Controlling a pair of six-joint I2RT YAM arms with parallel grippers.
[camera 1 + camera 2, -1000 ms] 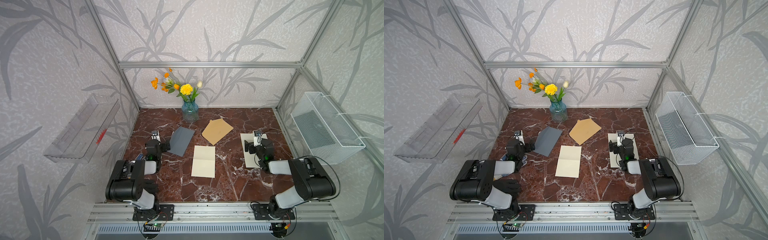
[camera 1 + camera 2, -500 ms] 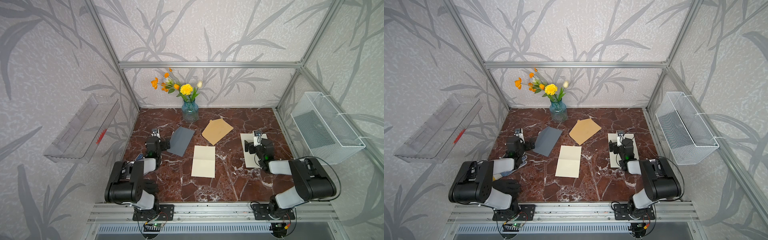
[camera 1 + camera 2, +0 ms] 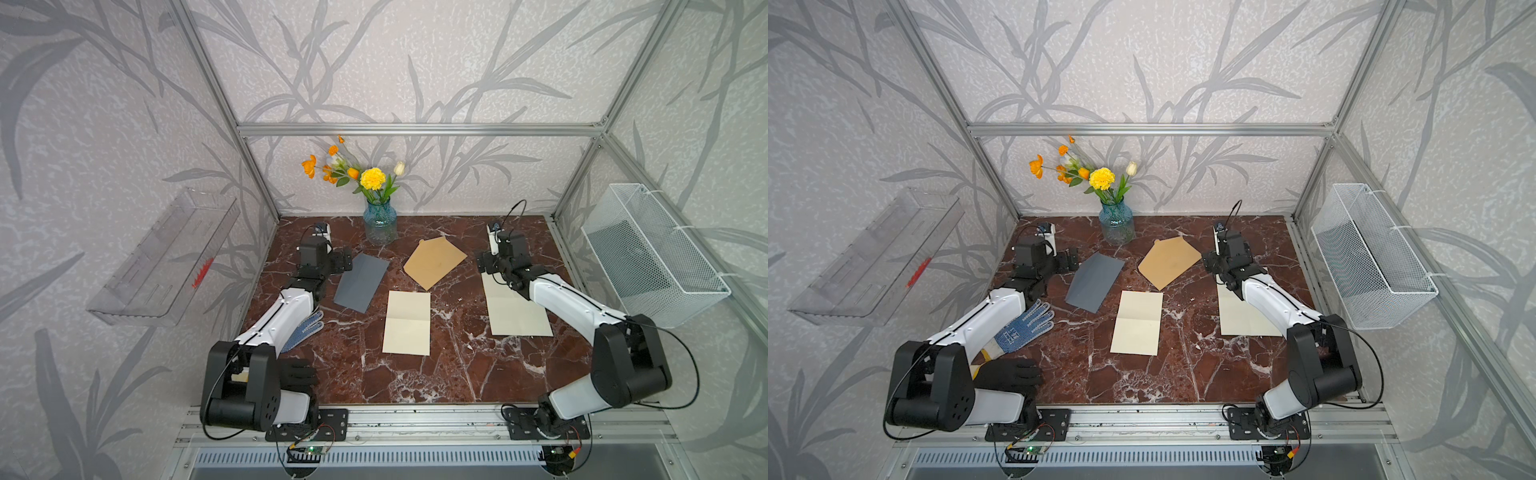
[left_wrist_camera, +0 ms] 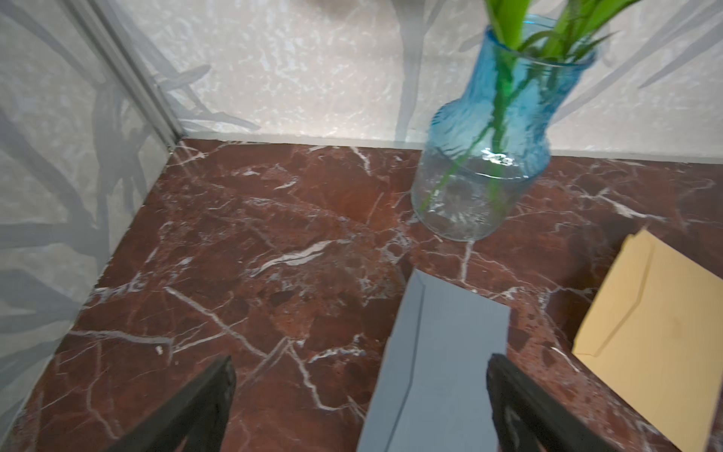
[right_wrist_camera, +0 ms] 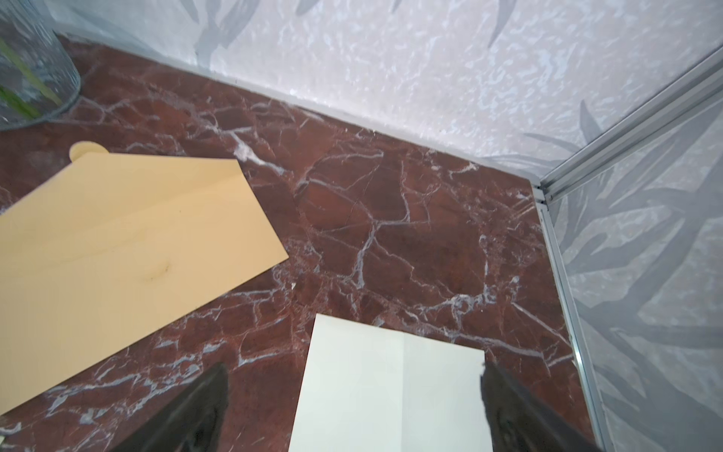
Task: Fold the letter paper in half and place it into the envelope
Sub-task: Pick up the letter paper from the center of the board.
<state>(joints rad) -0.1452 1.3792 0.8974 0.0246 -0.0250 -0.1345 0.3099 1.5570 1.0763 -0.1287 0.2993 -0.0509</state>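
Note:
A cream letter paper with a crease across it lies flat mid-table. A second cream sheet lies at the right, partly under my right arm. An open-flapped tan envelope sits behind the middle paper. A grey envelope lies to its left. My left gripper hovers open at the grey envelope's far corner. My right gripper hovers open above the right sheet's far edge. Both hold nothing.
A blue glass vase of flowers stands at the back centre. A blue-dotted glove and a black glove lie by the left arm's base. A clear tray and a wire basket hang on the side walls.
Both arms have lifted and reached farther toward the back of the table. The papers and envelopes have not moved, and both grippers stay open.

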